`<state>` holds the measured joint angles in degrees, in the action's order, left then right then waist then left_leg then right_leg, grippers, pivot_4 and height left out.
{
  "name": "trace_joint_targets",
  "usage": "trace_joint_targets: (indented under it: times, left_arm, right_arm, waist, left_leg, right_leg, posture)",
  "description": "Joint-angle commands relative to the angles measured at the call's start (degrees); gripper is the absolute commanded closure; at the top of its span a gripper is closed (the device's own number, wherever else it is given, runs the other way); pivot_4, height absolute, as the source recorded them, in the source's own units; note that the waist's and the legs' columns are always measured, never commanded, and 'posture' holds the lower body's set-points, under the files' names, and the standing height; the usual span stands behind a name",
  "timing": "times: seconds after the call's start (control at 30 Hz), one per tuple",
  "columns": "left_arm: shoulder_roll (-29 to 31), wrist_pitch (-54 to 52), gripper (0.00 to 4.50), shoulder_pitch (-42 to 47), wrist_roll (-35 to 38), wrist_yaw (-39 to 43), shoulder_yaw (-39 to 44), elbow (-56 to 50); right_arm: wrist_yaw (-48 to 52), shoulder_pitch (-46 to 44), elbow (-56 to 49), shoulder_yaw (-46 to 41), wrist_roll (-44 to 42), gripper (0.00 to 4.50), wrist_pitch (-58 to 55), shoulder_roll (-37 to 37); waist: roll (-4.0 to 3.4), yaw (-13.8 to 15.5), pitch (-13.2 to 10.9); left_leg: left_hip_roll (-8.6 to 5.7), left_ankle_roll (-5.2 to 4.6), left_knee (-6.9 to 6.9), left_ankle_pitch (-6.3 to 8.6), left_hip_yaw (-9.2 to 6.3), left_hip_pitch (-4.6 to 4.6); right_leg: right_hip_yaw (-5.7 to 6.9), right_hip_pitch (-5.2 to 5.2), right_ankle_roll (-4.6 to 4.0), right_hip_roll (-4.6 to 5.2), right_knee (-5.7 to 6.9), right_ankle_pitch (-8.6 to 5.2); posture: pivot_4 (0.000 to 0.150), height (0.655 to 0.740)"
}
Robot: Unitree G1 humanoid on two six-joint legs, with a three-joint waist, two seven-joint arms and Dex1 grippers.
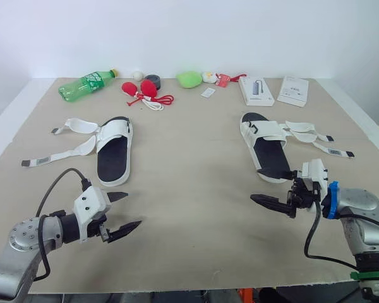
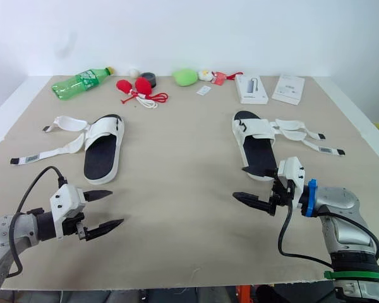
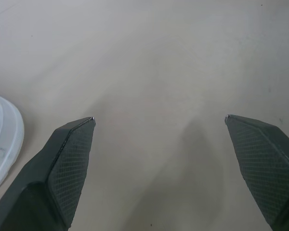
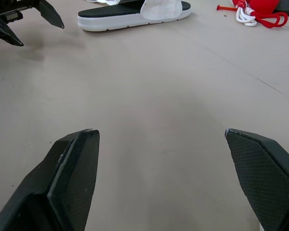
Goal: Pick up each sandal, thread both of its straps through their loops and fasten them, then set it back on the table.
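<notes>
Two claws hang low over the table, each spread wide with nothing between its fingers, which reads as readiness for a first pickup, not a grasp in progress. The left claw points inward over bare tabletop. The left sandal lies just beyond it and a little to its outer side, flat on its sole, near but untouched. That sandal's two straps trail loose across the table, further outward from the claw, so neither is threaded. The right claw also points inward, and its upper finger sits right by the heel end of the right sandal; whether they touch cannot be told. This sandal's straps splay flat to the claw's outer side, unfastened too. Lying open like that, the strap ends should be easy to pinch once a shoe is lifted, so the task looks not yet begun. Far past both sandals, along the back of the table, sit a green bottle, red balls on a cord and two white boxes, well apart from the work.
</notes>
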<state>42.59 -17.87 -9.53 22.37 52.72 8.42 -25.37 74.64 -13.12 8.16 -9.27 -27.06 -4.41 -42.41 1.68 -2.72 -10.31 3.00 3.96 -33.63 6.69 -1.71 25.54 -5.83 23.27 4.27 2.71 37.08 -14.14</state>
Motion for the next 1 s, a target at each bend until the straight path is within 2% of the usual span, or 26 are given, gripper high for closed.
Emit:
trace_joint_targets:
  times: [0.03, 0.37, 0.5, 0.6, 0.77, 1.0]
  left_arm:
    - [2.01, 2.53, 0.05, 1.80, 0.08, 1.68, 2.33, 0.65]
    - [2.49, 2.78, 0.05, 3.96, 1.26, 3.44, 2.70, 1.39]
    - [1.16, 1.67, 0.05, 6.83, 1.27, 1.94, 0.62, 0.20]
    - [-3.65, -1.19, 0.05, 13.83, 1.15, -0.82, -6.60, -1.25]
    - [-11.29, -4.64, 0.05, 22.17, -0.32, -3.62, -16.48, -0.73]
    - [-19.05, -4.45, 0.05, 29.76, -1.67, -4.63, -22.92, 3.83]
  right_arm:
    - [1.85, 0.23, 1.32, -2.63, -0.97, 0.00, 1.58, -1.91]
    - [1.11, 0.69, 1.06, -2.75, -1.67, 0.00, -0.02, -1.99]
    - [-3.17, 0.71, 0.25, -4.08, -3.20, 0.00, -4.12, -0.92]
    - [-16.20, -2.87, -0.30, -6.21, -4.32, 0.00, -14.39, 1.26]
    - [-29.21, -9.74, -1.54, -5.88, -3.68, 0.00, -24.43, 4.22]
    - [-37.93, -16.99, 1.24, 0.07, 3.16, 0.00, -24.79, 10.16]
  waist:
    - [0.01, 0.01, 0.00]
    - [0.00, 0.00, 0.00]
    - [0.00, 0.02, 0.00]
    - [-0.01, 0.25, 0.00]
    - [0.00, 0.00, 0.00]
    - [-0.02, -0.10, 0.01]
  left_leg:
    - [0.00, 0.00, 0.00, 0.00, 0.00, 0.00]
    - [0.04, -0.01, 0.00, 0.00, 0.05, -0.01]
    - [0.06, -0.01, 0.00, 0.00, 0.04, -0.01]
    - [0.03, -0.01, -0.09, -0.01, 0.01, -0.01]
    - [-0.01, -0.04, -0.37, -0.02, 0.04, 0.05]
    - [0.10, -0.08, -0.39, -0.05, -0.11, 0.03]
  right_leg:
    - [0.00, 0.00, 0.00, 0.00, 0.00, 0.00]
    - [-0.05, 0.00, 0.01, -0.05, 0.01, 0.01]
    - [-0.05, -0.01, 0.00, -0.08, 0.02, 0.01]
    - [-0.06, -0.07, 0.04, -0.07, 0.03, 0.05]
    - [-0.19, -0.12, 0.18, -0.11, 0.03, 0.26]
    - [-0.37, -0.09, 0.20, -0.46, 0.07, 0.32]
  posture:
    - [0.150, 0.7400]
    - [0.150, 0.7400]
    - [0.150, 0.7400]
    - [0.150, 0.7400]
    - [0.150, 0.7400]
    - [0.150, 0.7400]
